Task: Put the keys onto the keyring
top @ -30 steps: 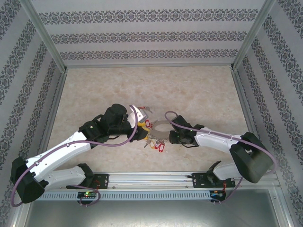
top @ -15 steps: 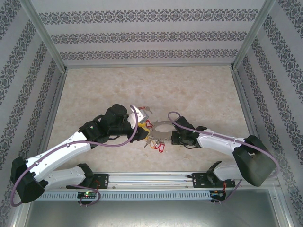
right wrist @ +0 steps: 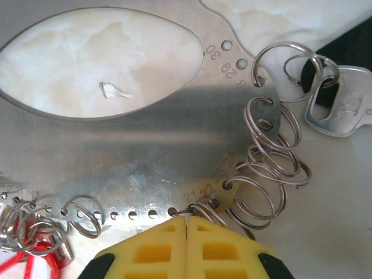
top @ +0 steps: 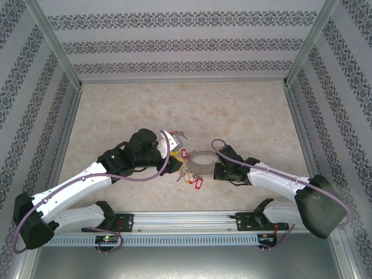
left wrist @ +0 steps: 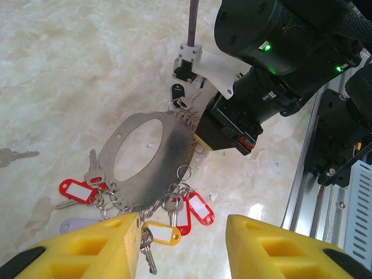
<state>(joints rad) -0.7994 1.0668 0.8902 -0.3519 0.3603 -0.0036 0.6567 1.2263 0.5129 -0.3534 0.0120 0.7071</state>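
Seen from above, your left gripper and right gripper face each other over the keyring, a flat grey plate with an oval opening. It lies on the table between them, with the tagged keys at its near edge. In the left wrist view, the left fingers stand half apart with nothing between them. A loose key lies well apart at the left. In the right wrist view, the right pads are pressed together at the plate's rim, just beside a bunch of split rings. Whether they pinch a wire, I cannot tell. I judge you are tugging at the plate; next you need the loose key fetched and threaded with care.
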